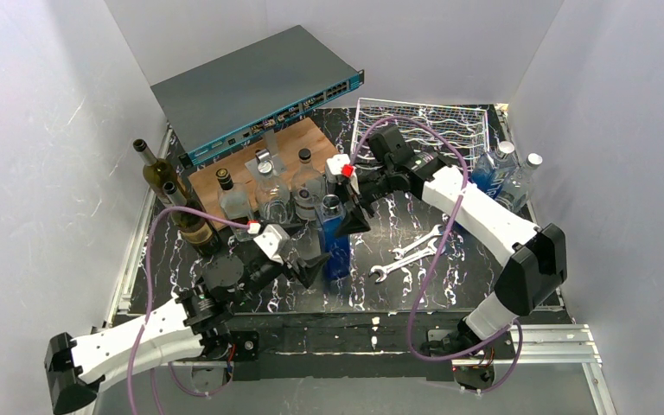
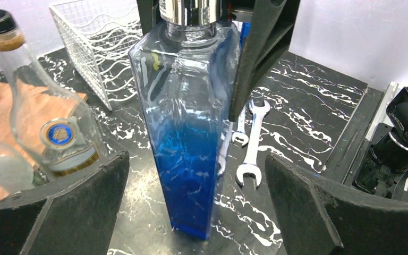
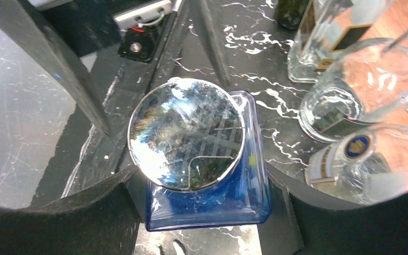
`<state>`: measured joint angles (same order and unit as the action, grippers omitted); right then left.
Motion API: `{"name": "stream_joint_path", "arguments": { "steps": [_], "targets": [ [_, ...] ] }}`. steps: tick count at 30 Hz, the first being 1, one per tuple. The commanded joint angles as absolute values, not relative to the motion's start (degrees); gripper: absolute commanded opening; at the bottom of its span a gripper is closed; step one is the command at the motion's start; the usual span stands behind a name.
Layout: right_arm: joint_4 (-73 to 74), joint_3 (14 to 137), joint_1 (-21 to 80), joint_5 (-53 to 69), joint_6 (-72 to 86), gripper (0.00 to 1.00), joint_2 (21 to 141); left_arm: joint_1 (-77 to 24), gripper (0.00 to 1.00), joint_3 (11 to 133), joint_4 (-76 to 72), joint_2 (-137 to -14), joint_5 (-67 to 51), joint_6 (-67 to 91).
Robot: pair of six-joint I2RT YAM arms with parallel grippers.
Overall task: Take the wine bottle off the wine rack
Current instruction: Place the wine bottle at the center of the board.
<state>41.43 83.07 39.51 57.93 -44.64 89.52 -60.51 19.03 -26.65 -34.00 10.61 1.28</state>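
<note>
The left gripper [image 2: 195,170], its black fingers [image 2: 69,207] spread wide, flanks the foot of the wine bottle [image 1: 335,246] without touching it. The right gripper [image 3: 208,188] appears clamped about the bottle's shoulders, just under the silver cap [image 3: 186,133]. The bottle is held upright above the black marbled table [image 1: 484,277], well apart from the white wire wine rack [image 1: 462,121] at the back right. A handover looks to be under way; next, the left jaws must close on it before the right jaws open. The bottle is square-sided and tapers downward, its clear glass deepening to blue.
</note>
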Motion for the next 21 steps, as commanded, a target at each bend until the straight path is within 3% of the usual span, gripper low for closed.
{"name": "stream_joint_path", "arguments": {
  "steps": [1,8,21],
  "targets": [
    [36.54,89.72,39.55,55.41,-41.19,0.06,91.07,-60.35,0.98,24.79,-8.50,-28.63,15.27,5.43],
    [31.99,91.93,39.21,50.26,-36.89,0.07,93.89,-60.38,0.98,29.93,10.31,-26.97,17.14,11.10],
    [23.12,87.84,37.24,42.16,-32.41,0.12,91.76,-60.38,0.98,27.51,14.13,-22.51,17.12,15.08]
  ]
}}
